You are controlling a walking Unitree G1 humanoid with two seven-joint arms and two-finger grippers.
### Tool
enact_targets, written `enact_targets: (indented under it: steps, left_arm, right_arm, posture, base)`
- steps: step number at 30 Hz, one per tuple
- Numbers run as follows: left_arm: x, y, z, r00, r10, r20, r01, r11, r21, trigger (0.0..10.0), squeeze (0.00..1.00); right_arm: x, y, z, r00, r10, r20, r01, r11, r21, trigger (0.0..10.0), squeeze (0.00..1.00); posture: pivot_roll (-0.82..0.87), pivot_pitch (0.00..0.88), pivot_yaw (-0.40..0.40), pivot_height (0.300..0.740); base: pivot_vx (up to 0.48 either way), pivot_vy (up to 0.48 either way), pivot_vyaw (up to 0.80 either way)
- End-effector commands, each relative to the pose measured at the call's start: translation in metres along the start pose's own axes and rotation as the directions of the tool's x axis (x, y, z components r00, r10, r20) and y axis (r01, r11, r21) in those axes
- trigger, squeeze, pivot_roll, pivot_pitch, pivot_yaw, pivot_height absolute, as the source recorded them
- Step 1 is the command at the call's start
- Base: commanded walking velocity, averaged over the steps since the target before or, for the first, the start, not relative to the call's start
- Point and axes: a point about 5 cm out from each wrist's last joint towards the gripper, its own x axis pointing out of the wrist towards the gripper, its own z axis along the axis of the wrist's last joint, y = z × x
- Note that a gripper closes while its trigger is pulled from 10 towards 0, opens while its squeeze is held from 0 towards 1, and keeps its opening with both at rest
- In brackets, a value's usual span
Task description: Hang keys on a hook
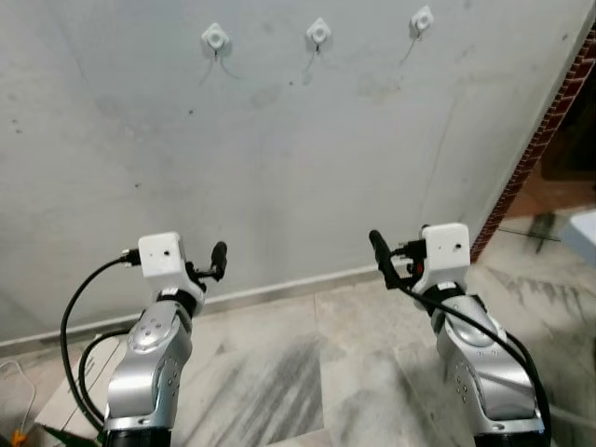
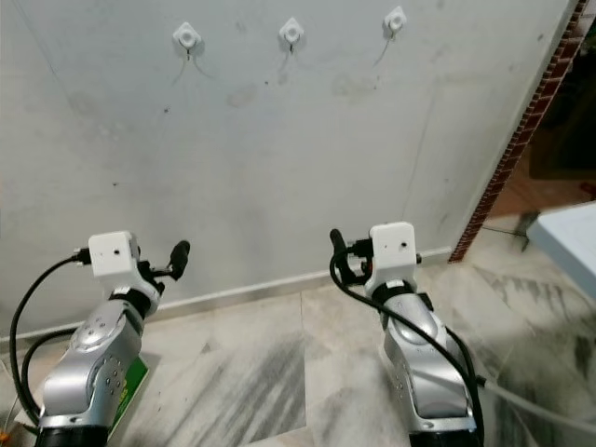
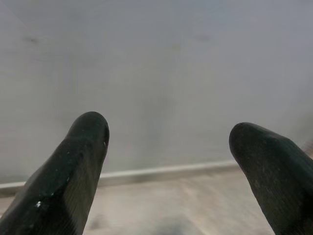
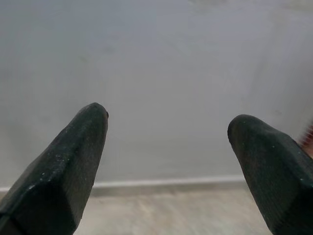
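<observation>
We face a pale grey plastered wall [image 1: 279, 158] with three small white hooks along the top of the frame: one at upper left [image 1: 215, 38], one near the upper middle [image 1: 318, 33], and one toward the upper right [image 1: 422, 19], each bare, with a thin mark trailing below it on the plaster. Our left claw [image 3: 166, 147] is raised in the lower left of the head view, its fingers [image 3: 73, 176] spread wide with nothing between them, pointed at the wall and its skirting strip [image 3: 161, 171]. Our right claw [image 4: 166, 142] sits in the lower right, likewise spread wide and holding nothing, aimed at the same wall. Both silver arms reach forward over the grey marble floor [image 1: 307, 372]. A red brick edge [image 1: 545, 130] runs down the right side of the frame. Among all this we cannot make out any keys.
</observation>
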Motion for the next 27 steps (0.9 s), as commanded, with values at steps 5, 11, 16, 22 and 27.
enact_targets:
  steps: [5,11,16,22,27]
  left_arm:
    - [-0.0008,0.0023,-0.0009,1.000,-0.008,-0.027,0.008,1.000,0.000,10.0,0.00]
    - [-0.0008,-0.0008,-0.0011,0.999,-0.021,-0.030,0.021,1.000,-0.005,10.0,0.00]
    - [-0.0004,-0.0020,-0.0007,0.999,-0.031,-0.032,0.031,1.000,-0.001,10.0,0.00]
    - [-0.0002,-0.0025,-0.0020,0.998,-0.037,-0.046,0.037,0.999,0.003,10.0,0.00]
    - [-0.0004,-0.0022,-0.0016,0.999,-0.033,-0.044,0.033,0.999,0.008,10.0,0.00]
  right_arm:
    - [0.0012,0.0030,0.0029,1.000,0.006,0.008,-0.006,1.000,-0.001,10.0,0.00]
    - [0.0012,0.0029,0.0027,1.000,0.003,0.006,-0.003,1.000,-0.002,10.0,0.00]
    - [0.0015,0.0027,0.0027,1.000,0.001,0.005,-0.001,1.000,-0.003,10.0,0.00]
    - [0.0018,0.0021,0.0020,1.000,-0.004,0.001,0.004,1.000,-0.006,10.0,0.00]
    - [0.0015,0.0020,0.0018,1.000,-0.005,-0.001,0.005,1.000,-0.006,10.0,0.00]
  posture:
    - [-0.01,0.043,0.038,0.740]
    - [-0.01,0.043,0.038,0.740]
    - [-0.01,0.045,0.039,0.740]
    - [-0.01,0.045,0.039,0.740]
    - [-0.01,0.051,0.039,0.740]
  base:
    - [0.000,0.000,0.00]
    - [0.000,0.000,0.00]
    - [0.000,0.000,0.00]
    - [0.000,0.000,0.00]
    - [-0.235,0.000,0.00]
